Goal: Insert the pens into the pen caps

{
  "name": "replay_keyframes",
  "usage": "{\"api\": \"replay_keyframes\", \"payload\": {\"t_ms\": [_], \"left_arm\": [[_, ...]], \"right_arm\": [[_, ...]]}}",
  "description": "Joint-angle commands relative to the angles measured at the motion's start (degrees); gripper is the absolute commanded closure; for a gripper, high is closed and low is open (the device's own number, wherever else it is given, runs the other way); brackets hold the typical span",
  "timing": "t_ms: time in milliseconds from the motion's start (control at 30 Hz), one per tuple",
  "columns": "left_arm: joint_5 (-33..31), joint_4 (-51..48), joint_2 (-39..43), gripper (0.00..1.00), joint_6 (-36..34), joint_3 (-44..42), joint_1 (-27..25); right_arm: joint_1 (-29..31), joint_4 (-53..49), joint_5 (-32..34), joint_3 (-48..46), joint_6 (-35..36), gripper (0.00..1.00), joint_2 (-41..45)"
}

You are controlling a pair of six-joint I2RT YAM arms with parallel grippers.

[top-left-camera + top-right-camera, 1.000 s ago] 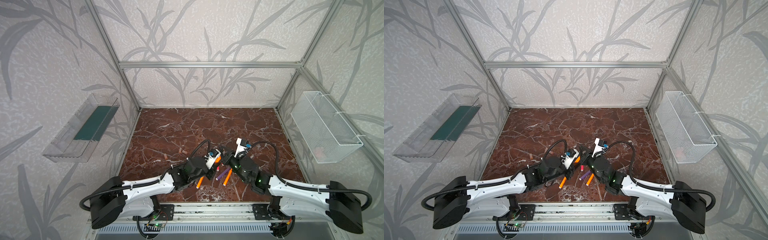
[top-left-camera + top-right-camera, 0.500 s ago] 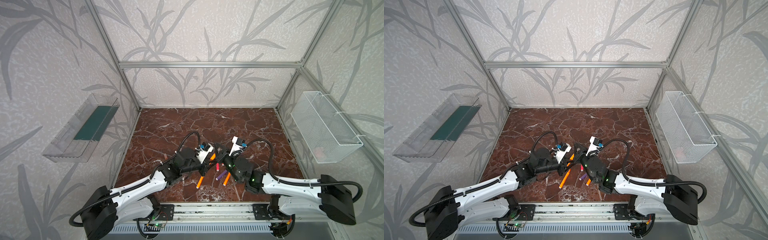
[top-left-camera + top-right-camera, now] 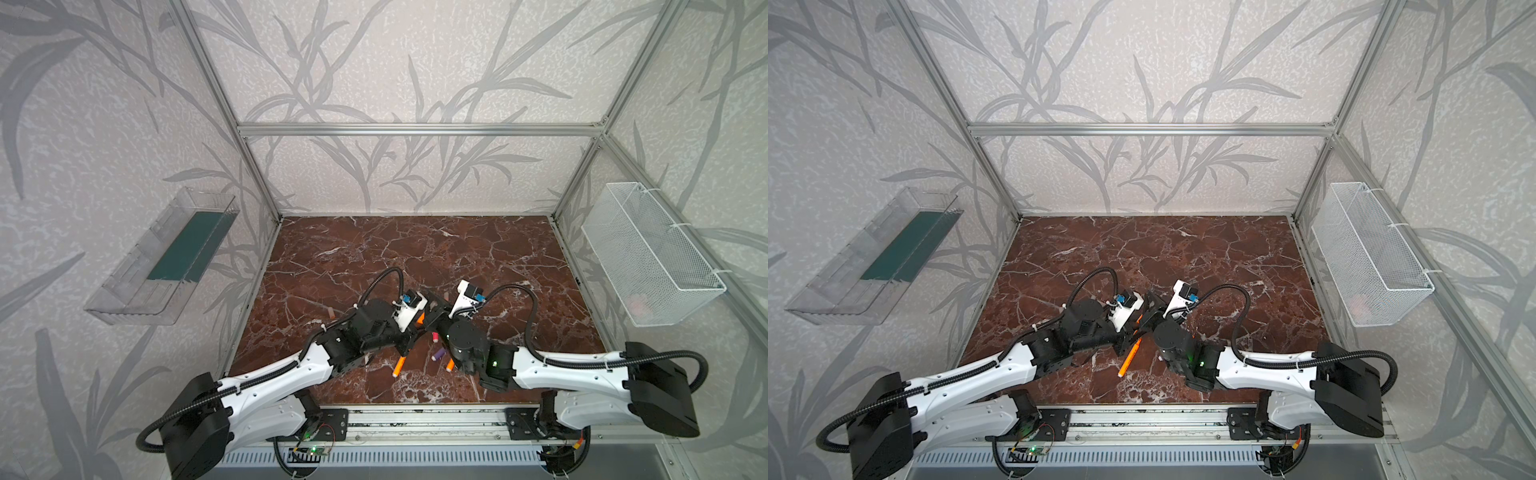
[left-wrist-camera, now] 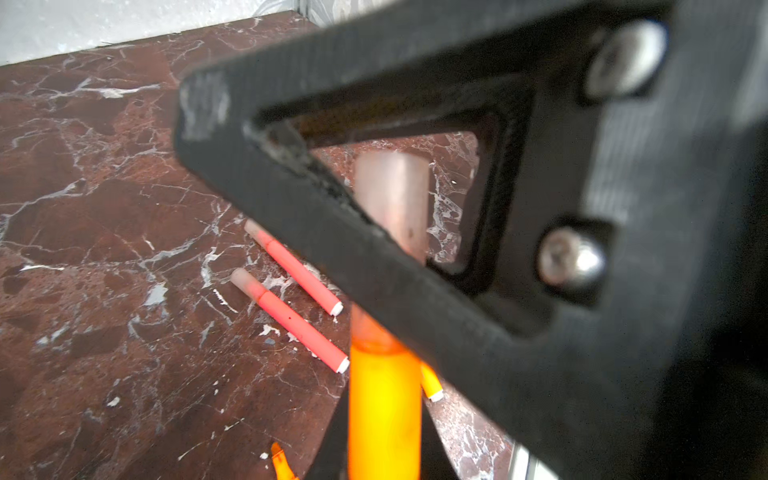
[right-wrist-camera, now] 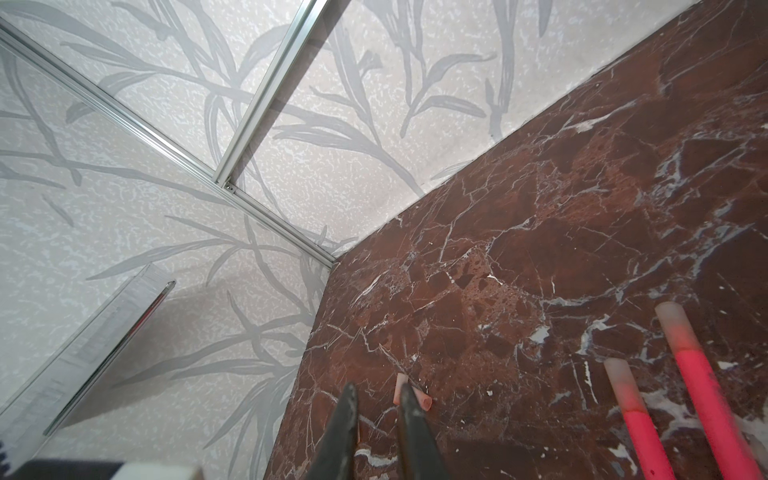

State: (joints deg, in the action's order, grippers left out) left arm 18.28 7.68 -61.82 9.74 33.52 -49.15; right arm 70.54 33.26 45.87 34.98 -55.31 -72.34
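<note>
Six pens show: three orange, two pink, one purple. One orange pen is held off the table in the left gripper, whose fingers are clamped on its barrel, and a cap sits on its free end. A second orange pen lies by the left arm. A third orange pen and the purple pen lie close together at the right arm's wrist, their far ends hidden. In the wrist views one pink pen and the other pink pen lie side by side, not touching, each with a cap on. That makes six caps counted: three on pens and three loose caps lying flat on the table, left of the grippers in a top view. The right gripper meets the left one at mid-table. Its fingers are drawn almost together with a thin slit between them, and whether they pinch the held pen's cap cannot be told. One finger crosses in front of that pen and blocks much of the left wrist view. The table is red-brown marble with white veins, inside an aluminium frame with grey leaf-patterned walls. A clear tray with a green floor hangs on the left wall. A white wire basket hangs on the right wall, something pinkish in its near corner. Both arms cover part of the pen cluster from above.
</note>
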Motion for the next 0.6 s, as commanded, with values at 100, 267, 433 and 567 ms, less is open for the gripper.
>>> {"api": "replay_keyframes", "payload": {"t_ms": [100,267,433,567], "left_arm": [[-4.6,15.2,2.5,1.0,6.0,0.9,1.5],[-9.1,17.3,5.0,1.0,6.3,-3.2,-6.1],[-8.9,20.5,6.2,1.0,9.8,-6.5,-8.2],[-9.3,21.5,6.4,1.0,10.7,-7.4,-9.2]], "right_arm": [[7.3,-8.1,-9.4,-3.5,7.3,1.0,6.4],[7.4,-11.8,-7.9,-3.3,9.7,1.0,10.1],[7.3,-12.6,-5.6,-4.4,11.2,0.94,13.2],[7.0,-12.3,-4.4,-5.4,12.3,0.81,14.8]]}}
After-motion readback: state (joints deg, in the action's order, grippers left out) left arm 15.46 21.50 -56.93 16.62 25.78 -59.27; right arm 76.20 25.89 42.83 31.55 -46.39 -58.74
